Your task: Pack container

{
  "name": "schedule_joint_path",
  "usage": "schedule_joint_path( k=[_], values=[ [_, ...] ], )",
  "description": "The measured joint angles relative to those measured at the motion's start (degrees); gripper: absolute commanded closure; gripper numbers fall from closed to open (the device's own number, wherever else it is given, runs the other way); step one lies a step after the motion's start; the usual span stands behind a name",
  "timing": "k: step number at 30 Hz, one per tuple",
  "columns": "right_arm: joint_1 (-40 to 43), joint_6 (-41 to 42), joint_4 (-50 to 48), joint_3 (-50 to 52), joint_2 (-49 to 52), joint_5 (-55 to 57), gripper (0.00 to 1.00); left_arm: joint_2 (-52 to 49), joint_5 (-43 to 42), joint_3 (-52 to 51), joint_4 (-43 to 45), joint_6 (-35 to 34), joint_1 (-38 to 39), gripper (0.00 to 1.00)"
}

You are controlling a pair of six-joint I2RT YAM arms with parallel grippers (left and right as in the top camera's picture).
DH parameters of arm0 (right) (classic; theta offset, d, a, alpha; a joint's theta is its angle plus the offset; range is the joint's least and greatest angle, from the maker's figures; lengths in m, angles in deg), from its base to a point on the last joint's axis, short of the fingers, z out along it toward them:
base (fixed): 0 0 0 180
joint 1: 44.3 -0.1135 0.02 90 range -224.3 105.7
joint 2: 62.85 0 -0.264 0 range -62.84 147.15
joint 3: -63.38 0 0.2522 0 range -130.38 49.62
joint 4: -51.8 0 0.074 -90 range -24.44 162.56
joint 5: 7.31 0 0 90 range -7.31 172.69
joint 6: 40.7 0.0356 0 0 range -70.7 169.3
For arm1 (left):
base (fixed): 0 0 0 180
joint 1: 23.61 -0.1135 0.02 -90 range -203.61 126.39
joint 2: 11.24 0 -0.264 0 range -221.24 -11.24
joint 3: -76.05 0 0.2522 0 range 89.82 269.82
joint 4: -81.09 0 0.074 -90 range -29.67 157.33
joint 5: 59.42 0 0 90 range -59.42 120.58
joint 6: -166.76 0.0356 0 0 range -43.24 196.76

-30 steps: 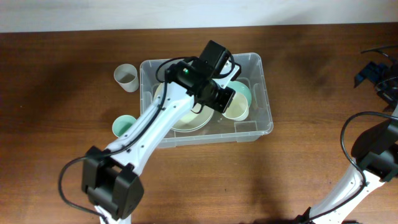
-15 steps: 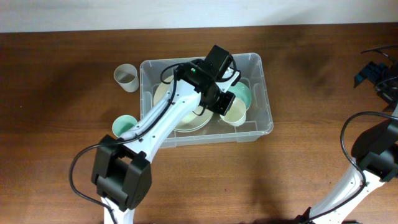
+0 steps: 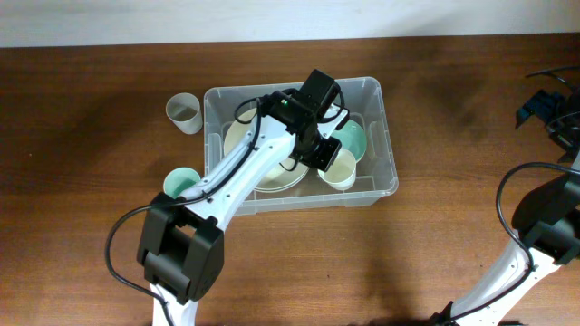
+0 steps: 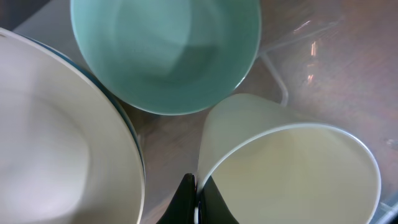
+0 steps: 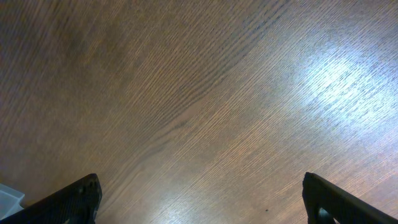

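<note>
The clear plastic container (image 3: 388, 154) stands at the table's back centre. Inside it lie a large cream plate or bowl (image 3: 249, 154) (image 4: 56, 137), a teal bowl (image 3: 355, 138) (image 4: 165, 50) and a cream cup (image 3: 343, 170) (image 4: 292, 174). My left gripper (image 3: 324, 156) (image 4: 198, 199) is inside the container, shut on the cream cup's rim, with the cup tilted. My right gripper (image 5: 202, 199) is open and empty above bare wood at the far right.
A grey cup (image 3: 184, 112) stands outside the container's left end. A teal cup (image 3: 181, 184) sits by the container's front left corner, partly under my left arm. My right gripper is above the table's far right side.
My left gripper has moved the cream cup down and towards the front of the container, beside the teal bowl. The right arm has not moved.
</note>
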Motion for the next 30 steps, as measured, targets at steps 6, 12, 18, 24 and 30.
schedule_joint_path(
  k=[6, 12, 18, 24, 30],
  values=[
    [0.0, 0.0, 0.0, 0.0, 0.0, 0.0, 0.01, -2.4, 0.0, 0.0, 0.0, 0.0, 0.0, 0.99],
    [0.0, 0.0, 0.0, 0.0, 0.0, 0.0, 0.01, -4.2, 1.7, 0.0, 0.2, 0.0, 0.0, 0.99],
    [0.0, 0.0, 0.0, 0.0, 0.0, 0.0, 0.01, -4.2, 5.7, 0.0, 1.9, 0.0, 0.0, 0.99],
    [0.0, 0.0, 0.0, 0.0, 0.0, 0.0, 0.01, -4.3, 7.0, 0.0, 3.5, 0.0, 0.0, 0.99],
    [0.0, 0.0, 0.0, 0.0, 0.0, 0.0, 0.01, -4.3, 7.1, 0.0, 4.0, 0.0, 0.0, 0.99]
  ],
)
